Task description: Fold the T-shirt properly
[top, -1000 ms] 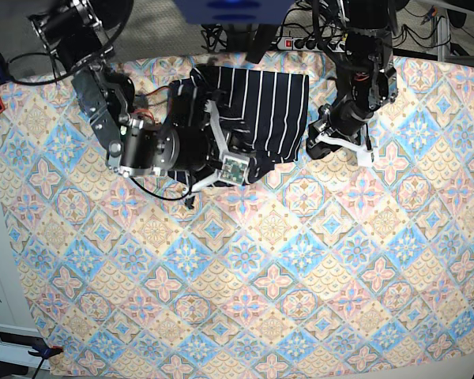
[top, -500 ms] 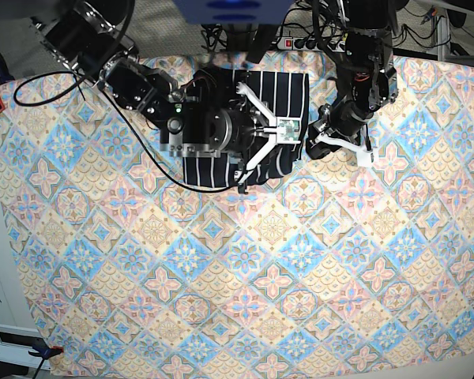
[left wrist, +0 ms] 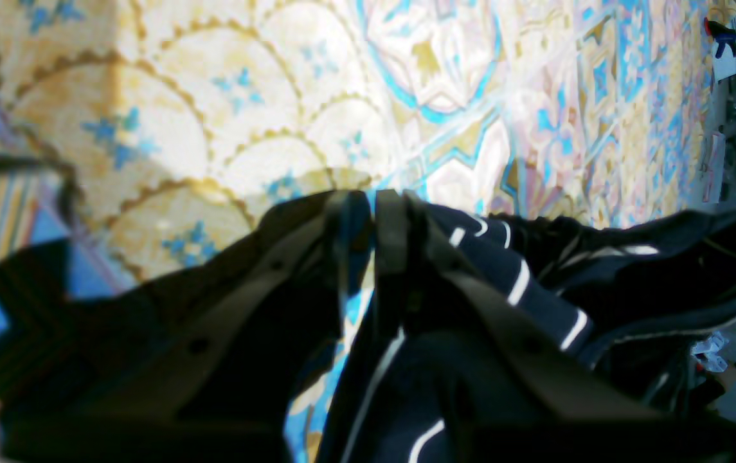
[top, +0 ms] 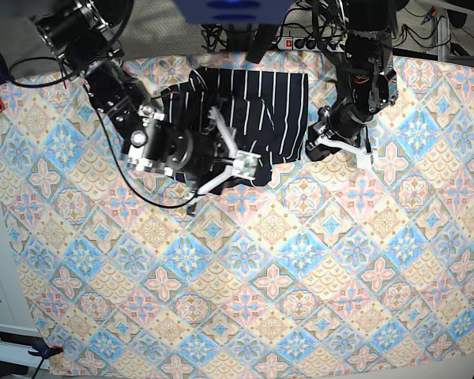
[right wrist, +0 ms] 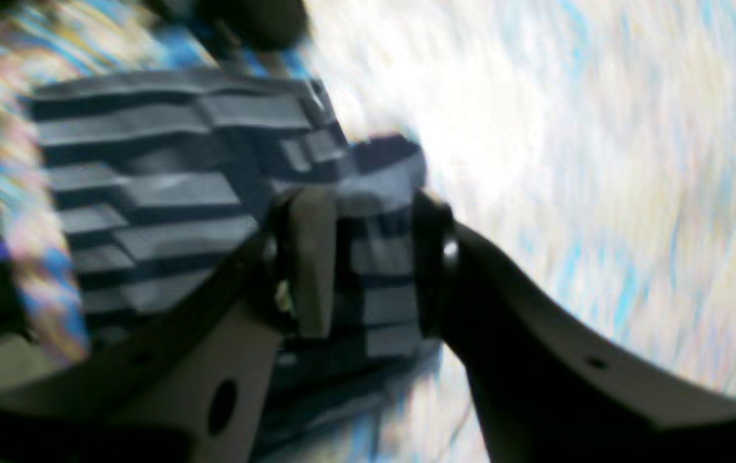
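1. Since the last base frame, the right gripper [right wrist: 368, 206] has swung back from the left arm's side.
2. Its fingers are spread over the T-shirt [top: 288, 95], with no pinch evident.
3. The left gripper [left wrist: 374, 199] has its tips close together at the shirt's side edge; I cannot tell whether they pinch cloth.
4. The shirt lies between the arms, long axis running arm to arm, both grippers near.
5. Soft, rumpled dark fabric, thin pale stripes; floral-tiled tablecloth [top: 245, 316] beneath.
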Robot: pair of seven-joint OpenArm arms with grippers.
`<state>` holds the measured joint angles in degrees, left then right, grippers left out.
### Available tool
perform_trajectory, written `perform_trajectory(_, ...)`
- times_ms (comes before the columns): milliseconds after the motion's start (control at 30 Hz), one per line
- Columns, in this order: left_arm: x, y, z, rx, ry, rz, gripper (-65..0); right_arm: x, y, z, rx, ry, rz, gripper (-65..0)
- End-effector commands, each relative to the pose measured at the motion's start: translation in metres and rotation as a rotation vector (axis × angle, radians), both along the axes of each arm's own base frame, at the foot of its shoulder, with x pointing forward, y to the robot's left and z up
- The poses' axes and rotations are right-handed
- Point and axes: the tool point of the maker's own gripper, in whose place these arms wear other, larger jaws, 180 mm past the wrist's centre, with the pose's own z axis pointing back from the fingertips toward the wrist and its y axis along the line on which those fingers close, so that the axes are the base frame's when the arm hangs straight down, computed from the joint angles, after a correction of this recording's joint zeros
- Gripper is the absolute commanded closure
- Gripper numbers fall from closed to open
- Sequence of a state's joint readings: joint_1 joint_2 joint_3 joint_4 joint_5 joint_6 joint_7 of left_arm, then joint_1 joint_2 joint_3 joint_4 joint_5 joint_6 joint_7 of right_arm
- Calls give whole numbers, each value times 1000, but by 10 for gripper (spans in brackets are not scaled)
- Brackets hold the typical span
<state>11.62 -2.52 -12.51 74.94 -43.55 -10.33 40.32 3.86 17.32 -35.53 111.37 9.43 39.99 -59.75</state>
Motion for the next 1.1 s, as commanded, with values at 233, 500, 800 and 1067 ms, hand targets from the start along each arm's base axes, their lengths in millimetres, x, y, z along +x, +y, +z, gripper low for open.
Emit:
perform_trajectory(233, -15, 11, -16, 70, 89, 3, -79, -41, -52, -36, -24, 137, -133, -264)
perform_trajectory(500, -16, 11, -16, 74, 90, 0, -79, -70, -30, -41, 64, 196, -113, -263)
perform_trajectory(800, -15, 11, -16, 75, 89, -1, -79, -68, 0, -31, 154, 195, -118, -267)
perform_trajectory(1067, -9, -9, -14, 42, 81, -17, -80, -74, 6, -32, 151, 205, -87, -264)
